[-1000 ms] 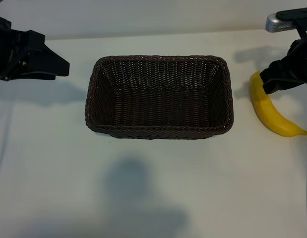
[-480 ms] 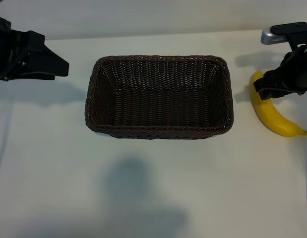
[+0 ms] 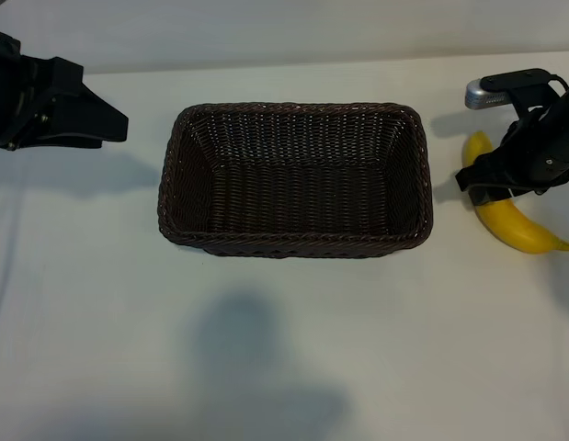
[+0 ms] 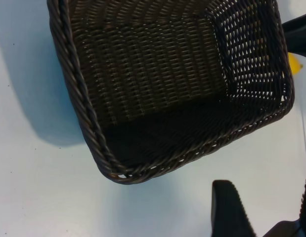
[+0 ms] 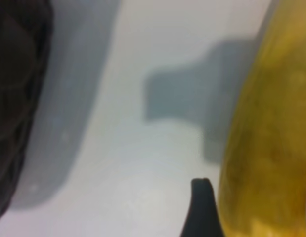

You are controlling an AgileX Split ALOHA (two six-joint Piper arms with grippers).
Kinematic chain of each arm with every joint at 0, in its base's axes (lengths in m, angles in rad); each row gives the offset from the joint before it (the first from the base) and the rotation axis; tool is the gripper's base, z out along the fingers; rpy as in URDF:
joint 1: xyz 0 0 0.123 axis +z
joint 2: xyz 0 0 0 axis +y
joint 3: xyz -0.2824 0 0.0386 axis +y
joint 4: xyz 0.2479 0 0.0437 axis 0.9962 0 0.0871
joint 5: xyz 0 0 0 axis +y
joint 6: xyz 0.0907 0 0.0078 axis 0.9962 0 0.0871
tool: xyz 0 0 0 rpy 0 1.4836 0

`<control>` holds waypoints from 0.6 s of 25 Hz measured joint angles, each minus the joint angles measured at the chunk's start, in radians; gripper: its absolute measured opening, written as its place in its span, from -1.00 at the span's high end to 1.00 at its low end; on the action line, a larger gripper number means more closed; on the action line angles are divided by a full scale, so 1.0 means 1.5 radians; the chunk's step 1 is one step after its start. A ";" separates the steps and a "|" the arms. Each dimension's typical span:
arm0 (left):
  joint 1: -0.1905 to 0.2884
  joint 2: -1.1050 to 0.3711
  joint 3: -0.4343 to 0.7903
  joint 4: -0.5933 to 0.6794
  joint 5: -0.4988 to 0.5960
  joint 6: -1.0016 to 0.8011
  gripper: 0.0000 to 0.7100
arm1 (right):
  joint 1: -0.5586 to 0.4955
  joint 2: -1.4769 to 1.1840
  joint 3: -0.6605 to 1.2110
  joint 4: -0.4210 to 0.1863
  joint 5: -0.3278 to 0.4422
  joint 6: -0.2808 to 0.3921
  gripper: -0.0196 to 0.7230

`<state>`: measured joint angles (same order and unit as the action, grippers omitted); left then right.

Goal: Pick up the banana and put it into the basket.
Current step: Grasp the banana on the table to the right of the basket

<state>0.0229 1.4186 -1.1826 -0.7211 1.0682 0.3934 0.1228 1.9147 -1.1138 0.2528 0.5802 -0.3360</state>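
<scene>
The yellow banana (image 3: 516, 225) lies on the white table to the right of the dark brown wicker basket (image 3: 293, 237), which has nothing in it. My right gripper (image 3: 493, 186) is low over the banana's middle and open. In the right wrist view one black fingertip (image 5: 202, 207) stands on the basket side of the banana (image 5: 271, 138), close to its skin; the other finger is out of frame. The banana's stem end (image 3: 478, 142) and its tip (image 3: 558, 244) stick out on either side of the gripper. My left gripper (image 3: 117, 124) is parked at the far left, open and holding nothing.
The table's back edge runs behind the basket. In the left wrist view the basket's near corner (image 4: 118, 173) lies ahead of the left fingers (image 4: 229, 207), with bare table between them. A strip of bare table separates the basket's right wall from the banana.
My right gripper has shifted left and come down over the middle of the banana. The banana, the basket and the left arm have not moved.
</scene>
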 joint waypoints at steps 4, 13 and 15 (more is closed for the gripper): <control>0.000 0.000 0.000 0.000 0.000 0.000 -0.13 | 0.000 0.006 0.000 -0.008 -0.007 0.008 -0.50; 0.000 0.000 0.000 0.000 0.000 0.000 -0.13 | 0.000 0.040 0.000 -0.007 -0.015 0.009 -0.45; 0.000 0.000 0.000 0.000 0.000 0.000 -0.13 | 0.000 0.038 0.000 -0.007 -0.015 0.011 -0.35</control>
<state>0.0229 1.4186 -1.1826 -0.7211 1.0682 0.3934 0.1228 1.9719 -1.1138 0.2427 0.5573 -0.3193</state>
